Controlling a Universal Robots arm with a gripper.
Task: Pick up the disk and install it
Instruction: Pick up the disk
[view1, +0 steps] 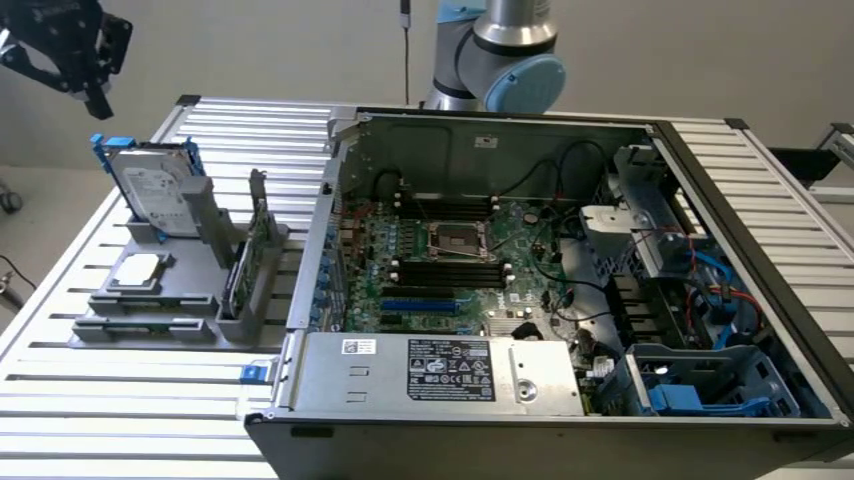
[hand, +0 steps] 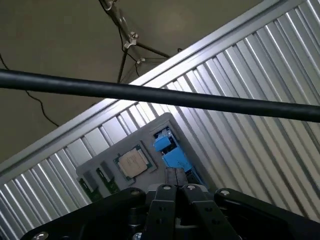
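Because the wrist camera looks out past the gripper, its two black fingers come first: they are pressed together and hold nothing. Just beyond them, that view shows the disk edge-on. Little more than the bright blue of its carrier is visible, standing in the grey holder beside the processor chip. The slatted table and bare floor lie behind, and a dark bar crosses the picture.

In the exterior view the open computer case is nearest, taking the centre and right of the frame. Further back, at the middle left, the disk leans upright in the holder with its label face showing. The chip lies flat in front of it, and a green card stands on the exterior view's right of it. Farthest, in the upper left corner, the gripper hangs just above the disk, a small gap short of it.

I judge the disk stiff, dense for its size and sensitive to knocks; its metal faces look smooth and are probably slippery. The safer hold is likely across the blue frame's long edges near the free upper end, clear of the label. The exterior view gives the disk's lean, its label face and the gap above it, which the wrist view flattens away. The wrist view gives the closed fingers and how they line up with the blue edge.
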